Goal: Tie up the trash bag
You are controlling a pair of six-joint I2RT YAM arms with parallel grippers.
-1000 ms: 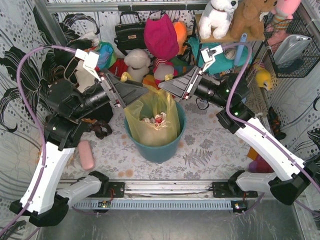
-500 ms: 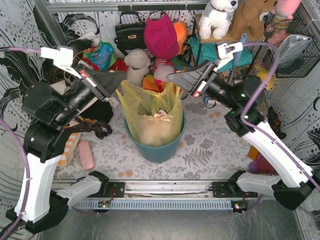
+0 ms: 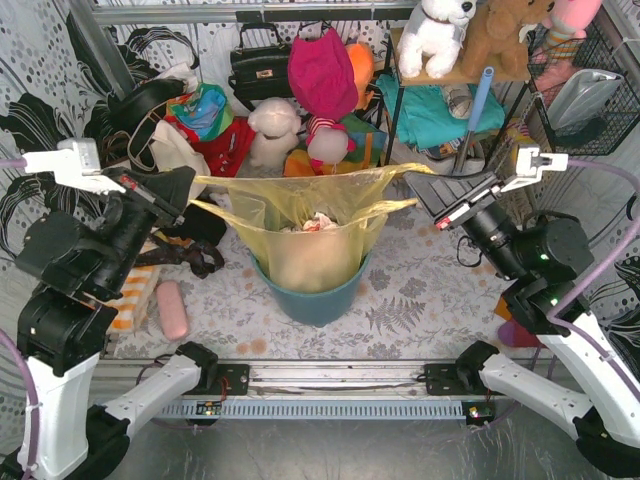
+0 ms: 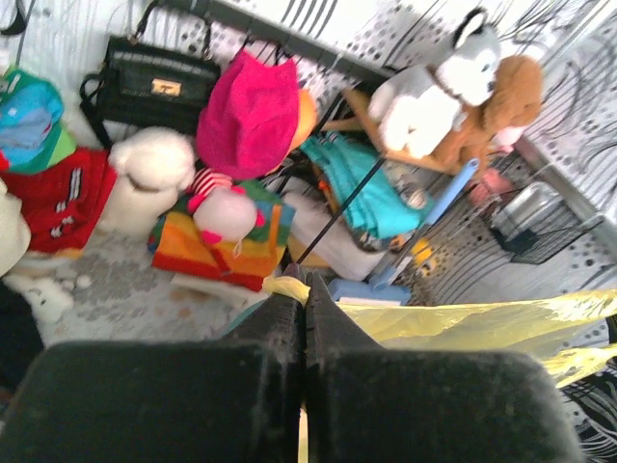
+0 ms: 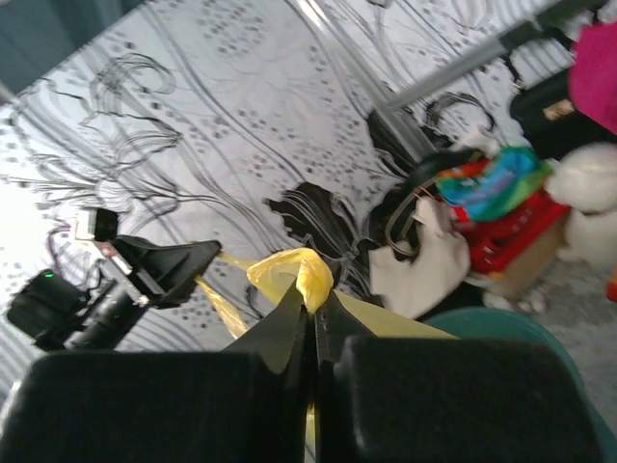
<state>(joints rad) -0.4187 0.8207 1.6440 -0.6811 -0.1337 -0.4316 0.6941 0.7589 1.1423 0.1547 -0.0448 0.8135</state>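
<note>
I hold the trash bag [image 3: 300, 250] with my left hand [image 3: 188, 190] and right hand [image 3: 415, 188], each clenched on a corner. Its mouth is stretched wide over the teal bin [image 3: 318, 300] it sits in, and crumpled paper [image 3: 315, 222] shows inside. Plush toys [image 3: 270, 130] and a black handbag [image 3: 258, 62] crowd the back of the floral counter [image 3: 420, 300].

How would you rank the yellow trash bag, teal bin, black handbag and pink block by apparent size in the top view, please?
1. trash bag
2. teal bin, partly covered
3. black handbag, similar to the bin's visible part, unsure
4. pink block
</note>
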